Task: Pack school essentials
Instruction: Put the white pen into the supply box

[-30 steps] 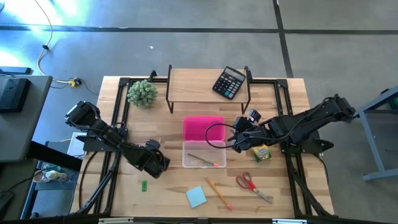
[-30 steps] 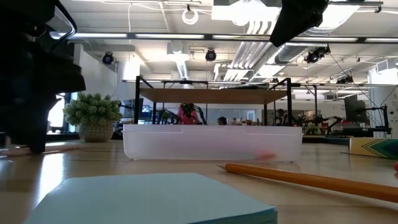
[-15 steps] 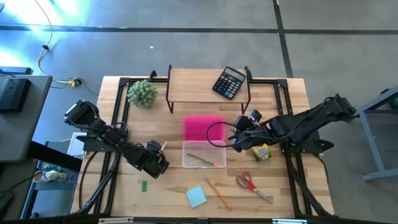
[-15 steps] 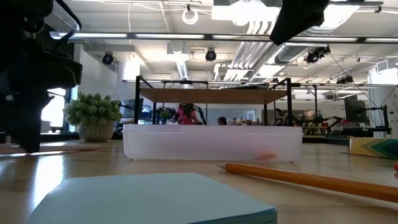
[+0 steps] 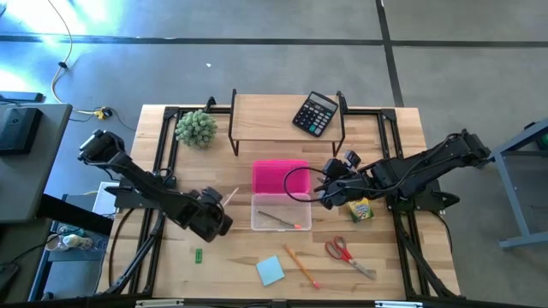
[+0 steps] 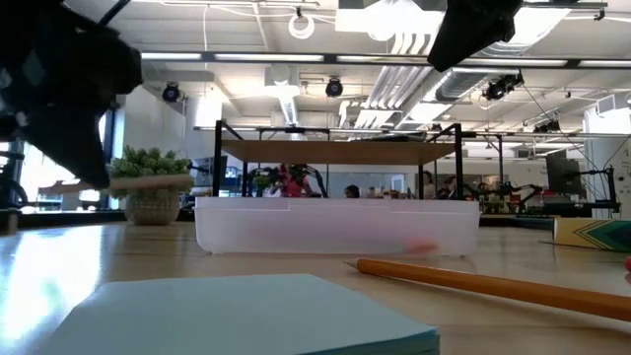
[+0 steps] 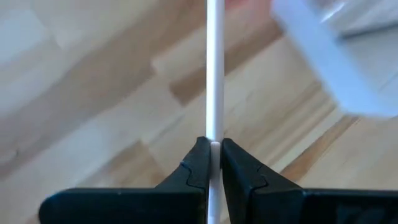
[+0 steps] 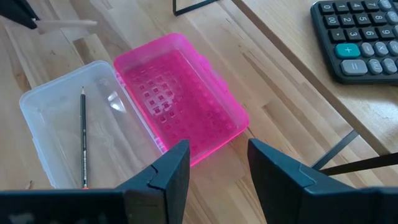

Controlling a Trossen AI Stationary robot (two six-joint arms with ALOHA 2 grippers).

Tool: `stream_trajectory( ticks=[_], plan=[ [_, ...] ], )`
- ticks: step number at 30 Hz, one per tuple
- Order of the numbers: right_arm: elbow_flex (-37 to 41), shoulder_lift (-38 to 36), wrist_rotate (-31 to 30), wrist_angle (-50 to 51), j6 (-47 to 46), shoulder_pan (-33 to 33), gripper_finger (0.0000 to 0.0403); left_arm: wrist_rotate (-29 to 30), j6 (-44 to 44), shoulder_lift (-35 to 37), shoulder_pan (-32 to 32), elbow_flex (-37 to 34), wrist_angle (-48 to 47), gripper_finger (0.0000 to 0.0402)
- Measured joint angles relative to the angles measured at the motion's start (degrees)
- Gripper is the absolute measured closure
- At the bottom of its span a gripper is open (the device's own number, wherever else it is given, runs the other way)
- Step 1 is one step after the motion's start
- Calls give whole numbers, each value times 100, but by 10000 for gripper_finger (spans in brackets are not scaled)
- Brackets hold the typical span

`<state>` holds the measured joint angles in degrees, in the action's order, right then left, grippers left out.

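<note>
Left pincer [image 5: 221, 208] is clamped on a thin pale stick, fingers pressed tight on the shaft, and it hangs above the counter [image 5: 223, 265]. The stick's long axis runs straight out ahead of the pincer, tip slanting toward the clear plastic box [image 5: 281, 213], which sits just beyond that tip on the pincer's far side. That's the relation that matters: the shaft lies crosswise to the box's long side, so I'd judge it needs turning to line up before it drops in. A dark pencil [image 8: 82, 137] with an orange tip [image 5: 297, 226] already lies inside. The pink lid [image 5: 280, 176] rests just behind the box. Right pincer [image 8: 214, 163], fingers apart and empty, waits over the lid's far edge; the left arm is plainly nearer.
</note>
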<state>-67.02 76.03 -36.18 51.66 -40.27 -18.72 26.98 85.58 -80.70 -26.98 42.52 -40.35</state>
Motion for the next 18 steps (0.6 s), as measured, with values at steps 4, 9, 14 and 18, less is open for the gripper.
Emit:
stream_trajectory(
  ticks=[4,9,14,18],
  plan=[
    [0,0,1,0,2,0,250,449,-383,379,31,0,152,389],
    [0,0,0,-2,-21,-1,250,701,-1809,676,261,2,1021,389],
    [0,0,2,-2,-131,0,250,424,-3614,695,715,7,2566,389],
    [0,2,4,-2,-132,-2,250,-220,-4721,655,1162,9,3333,389]
  ],
)
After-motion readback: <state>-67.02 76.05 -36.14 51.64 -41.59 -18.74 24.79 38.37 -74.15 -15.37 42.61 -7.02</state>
